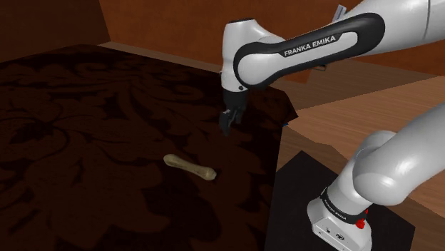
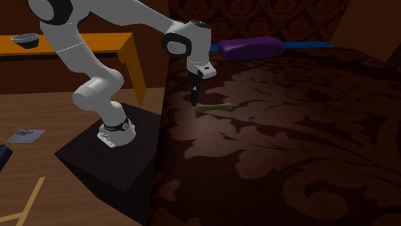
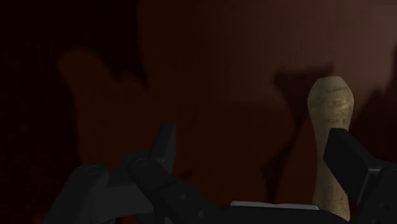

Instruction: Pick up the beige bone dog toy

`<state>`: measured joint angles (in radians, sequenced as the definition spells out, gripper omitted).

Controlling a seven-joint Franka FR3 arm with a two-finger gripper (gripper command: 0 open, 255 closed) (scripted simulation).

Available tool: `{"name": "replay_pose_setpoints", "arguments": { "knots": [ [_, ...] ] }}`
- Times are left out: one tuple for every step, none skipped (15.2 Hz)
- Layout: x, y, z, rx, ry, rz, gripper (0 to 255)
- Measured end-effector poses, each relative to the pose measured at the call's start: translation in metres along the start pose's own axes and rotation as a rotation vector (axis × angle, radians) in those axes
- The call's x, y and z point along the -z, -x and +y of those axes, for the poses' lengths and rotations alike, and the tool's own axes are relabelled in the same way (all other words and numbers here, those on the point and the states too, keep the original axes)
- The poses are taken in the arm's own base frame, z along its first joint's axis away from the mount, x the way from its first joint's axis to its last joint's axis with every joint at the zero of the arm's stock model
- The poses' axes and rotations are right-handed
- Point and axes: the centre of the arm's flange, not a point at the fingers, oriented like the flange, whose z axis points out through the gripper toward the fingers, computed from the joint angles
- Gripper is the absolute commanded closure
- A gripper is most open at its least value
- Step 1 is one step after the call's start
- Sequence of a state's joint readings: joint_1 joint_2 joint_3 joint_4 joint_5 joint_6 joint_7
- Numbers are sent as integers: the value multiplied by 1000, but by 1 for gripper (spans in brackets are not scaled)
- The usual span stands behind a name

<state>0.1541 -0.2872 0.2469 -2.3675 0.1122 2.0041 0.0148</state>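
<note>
Beige bone dog toy (image 1: 189, 167) lies flat on the dark brown patterned surface (image 1: 85, 142); the black jaws hang near one end, apart, holding nothing.

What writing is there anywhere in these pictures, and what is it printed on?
"FRANKA EMIKA": white letters on the arm's dark band, shoulder view.
Small marks on the arm's base: too small to read.
Print on the sheet lying on the floor, second exterior view: too blurred to read.
</note>
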Motion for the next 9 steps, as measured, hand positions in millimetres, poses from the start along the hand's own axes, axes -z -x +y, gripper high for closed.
{"name": "replay_pose_setpoints", "arguments": {
  "knots": [
    [-9,-8,-7,12,-3,0,0],
    [-14,-17,-15,23,-5,0,0],
    [-20,-26,-21,35,-7,0,0],
    [-31,-30,-32,47,-10,-1,0],
    [-40,-37,-40,58,-12,-1,0],
    [-45,-44,-48,70,-15,-1,0],
    [-53,-51,-56,82,-17,-2,0],
    [-61,-60,-64,93,-20,-1,0],
    [-67,-67,-73,105,-22,-2,0]
  ]
}}
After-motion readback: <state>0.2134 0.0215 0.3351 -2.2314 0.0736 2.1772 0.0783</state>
